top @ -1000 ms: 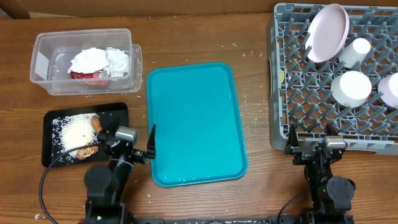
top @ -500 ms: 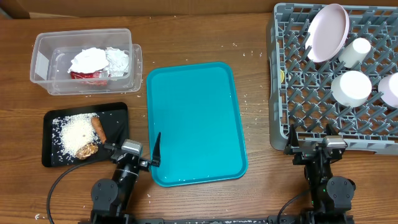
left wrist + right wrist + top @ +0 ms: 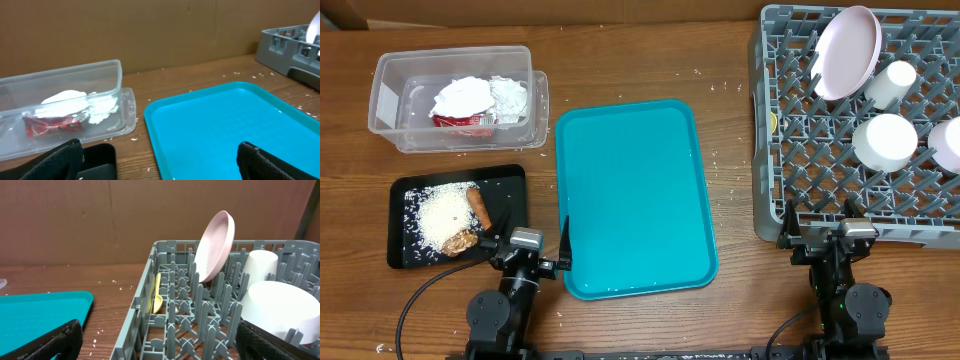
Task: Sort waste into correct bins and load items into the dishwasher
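Overhead: left gripper and right gripper rest open and empty; I judge sorting done, napkins in clear tub, pink plate propped upright between dish rack pegs.

Centre: teal tray — flat, low rim, bare top, reachable from above.
Right lane: strip of table lies open between teal tray and dish rack.
Rack, left half: upright pegs only, with the yellow spoon against the left wall.
Rack, right half: pink plate on edge, cup and white bowl crowd it — the far edge is cut off and possibly fuller.
Left: clear tub has high walls; black tray sits low, near the teal tray.
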Motion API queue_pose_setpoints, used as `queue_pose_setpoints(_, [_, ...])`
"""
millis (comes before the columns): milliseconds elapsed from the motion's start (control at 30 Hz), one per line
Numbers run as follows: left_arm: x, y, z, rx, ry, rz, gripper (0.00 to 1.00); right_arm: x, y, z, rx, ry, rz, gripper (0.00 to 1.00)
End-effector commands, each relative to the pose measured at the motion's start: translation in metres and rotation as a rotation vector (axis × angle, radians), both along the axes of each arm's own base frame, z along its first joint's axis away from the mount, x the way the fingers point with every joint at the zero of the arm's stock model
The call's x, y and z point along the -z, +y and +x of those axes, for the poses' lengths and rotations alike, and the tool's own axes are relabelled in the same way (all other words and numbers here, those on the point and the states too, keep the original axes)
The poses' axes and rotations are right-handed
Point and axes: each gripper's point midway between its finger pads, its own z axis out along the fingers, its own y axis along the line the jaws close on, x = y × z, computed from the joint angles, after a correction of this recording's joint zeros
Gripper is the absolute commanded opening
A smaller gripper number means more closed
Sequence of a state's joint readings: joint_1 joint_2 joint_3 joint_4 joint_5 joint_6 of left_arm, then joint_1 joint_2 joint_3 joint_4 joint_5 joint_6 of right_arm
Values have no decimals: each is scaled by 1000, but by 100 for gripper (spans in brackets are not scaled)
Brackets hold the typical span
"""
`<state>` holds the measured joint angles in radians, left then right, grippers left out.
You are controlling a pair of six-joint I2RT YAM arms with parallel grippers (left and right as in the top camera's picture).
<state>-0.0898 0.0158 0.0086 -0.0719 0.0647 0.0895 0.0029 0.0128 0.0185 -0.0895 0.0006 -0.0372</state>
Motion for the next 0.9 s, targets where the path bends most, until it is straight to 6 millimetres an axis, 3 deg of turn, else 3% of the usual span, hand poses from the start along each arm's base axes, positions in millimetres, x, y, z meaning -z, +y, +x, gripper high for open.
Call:
queue_pose_setpoints(0, [0,9,1,-45,-8,24,100,1,1,0,-1,-6,4,100])
queue_pose_setpoints(867, [2,16,2,-80,3,23,100,1,1,0,-1,-6,5,100])
